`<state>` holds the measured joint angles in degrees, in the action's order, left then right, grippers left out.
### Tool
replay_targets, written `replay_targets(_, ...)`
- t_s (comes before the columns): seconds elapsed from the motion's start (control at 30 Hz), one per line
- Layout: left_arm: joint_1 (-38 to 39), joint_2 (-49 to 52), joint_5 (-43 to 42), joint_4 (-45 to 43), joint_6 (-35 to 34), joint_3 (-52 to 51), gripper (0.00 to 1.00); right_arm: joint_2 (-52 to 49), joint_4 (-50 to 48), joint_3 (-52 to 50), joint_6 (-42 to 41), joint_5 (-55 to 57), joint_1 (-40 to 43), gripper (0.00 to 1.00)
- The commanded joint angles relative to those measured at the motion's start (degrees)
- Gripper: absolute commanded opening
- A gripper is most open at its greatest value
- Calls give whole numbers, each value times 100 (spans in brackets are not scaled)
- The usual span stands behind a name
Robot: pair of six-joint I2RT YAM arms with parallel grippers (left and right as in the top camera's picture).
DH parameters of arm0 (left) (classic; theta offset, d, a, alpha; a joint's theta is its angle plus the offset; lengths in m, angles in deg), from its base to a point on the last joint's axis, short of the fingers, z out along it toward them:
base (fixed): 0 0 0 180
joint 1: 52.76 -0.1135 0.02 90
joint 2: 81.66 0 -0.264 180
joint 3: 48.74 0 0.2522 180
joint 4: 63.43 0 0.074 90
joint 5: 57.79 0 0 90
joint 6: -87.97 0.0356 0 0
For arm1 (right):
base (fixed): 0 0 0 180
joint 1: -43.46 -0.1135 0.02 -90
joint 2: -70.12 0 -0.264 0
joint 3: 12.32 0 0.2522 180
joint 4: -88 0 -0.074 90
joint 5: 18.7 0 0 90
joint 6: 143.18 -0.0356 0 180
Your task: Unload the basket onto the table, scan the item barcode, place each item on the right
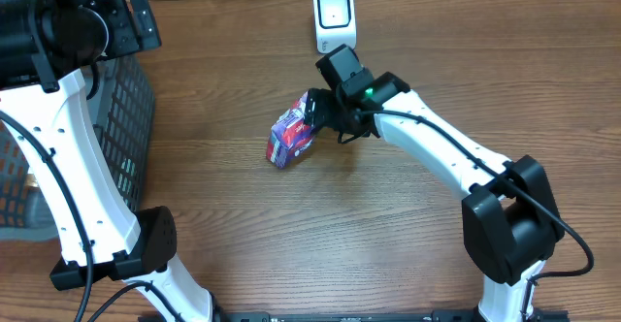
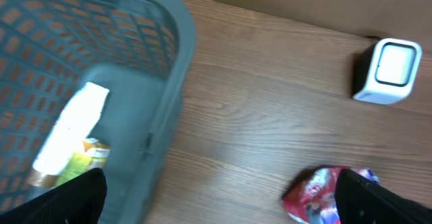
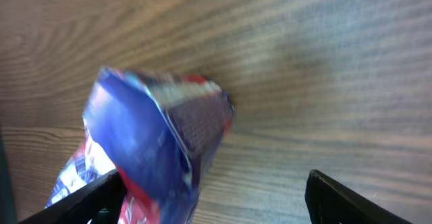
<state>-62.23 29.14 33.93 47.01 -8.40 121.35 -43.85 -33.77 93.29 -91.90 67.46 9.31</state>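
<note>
— Where is the snack packet [image 1: 291, 136]?
— On the worktop [image 1: 388, 235], near the white scanner [image 1: 333, 16], tilted between the right fingers [image 3: 364, 200].
— Are they pinching it?
— No, they are spread, and one stands well clear of it.
— And the left fingers [image 2: 385, 200]?
— Spread wide on nothing, over the grey basket [image 2: 169, 62] rim; a pale pack [image 2: 74, 126] lies inside

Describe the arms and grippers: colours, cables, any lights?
Both arms have white link shells with black joint housings; see the left arm and right arm. Thin black cables run along the outside of each. The left gripper and right gripper are black, with black fingers. A green light glows on the right wrist.
</note>
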Motion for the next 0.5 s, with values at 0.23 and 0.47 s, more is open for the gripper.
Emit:
replay_targets(0.23, -1187, 39, 424, 13, -487, -114, 100, 1019, 1333, 1054, 964, -140, 758, 88)
replay_targets(0.47, -2444, 39, -367, 0, -608, -1576, 99, 1045, 1818, 1051, 1329, -138, 990, 89)
